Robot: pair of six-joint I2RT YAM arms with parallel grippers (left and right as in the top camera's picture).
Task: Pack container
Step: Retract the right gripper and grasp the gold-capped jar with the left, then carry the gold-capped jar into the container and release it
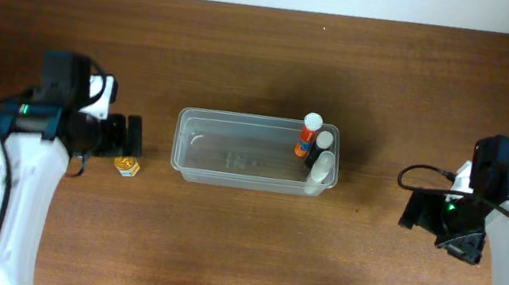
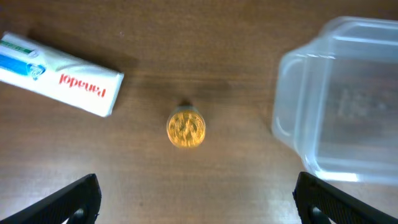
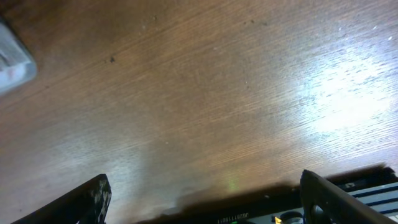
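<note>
The clear plastic container (image 1: 233, 150) stands at the table's middle. At its right end it holds an orange-labelled bottle with a white cap (image 1: 308, 133), a dark bottle (image 1: 320, 148) and a pale tube (image 1: 319, 172). A small yellow round item (image 1: 128, 167) lies on the table left of the container. My left gripper (image 1: 137, 138) is open and empty above it. In the left wrist view the yellow item (image 2: 186, 129) lies ahead of the open jaws (image 2: 199, 199), with the container (image 2: 339, 106) to the right. My right gripper (image 1: 413, 209) is open and empty, right of the container.
A white and blue Panadol box (image 2: 59, 74) lies on the table left of the yellow item; my left arm hides it in the overhead view. The right wrist view shows bare wood under the jaws (image 3: 208, 199) and the container's corner (image 3: 12, 62) at upper left.
</note>
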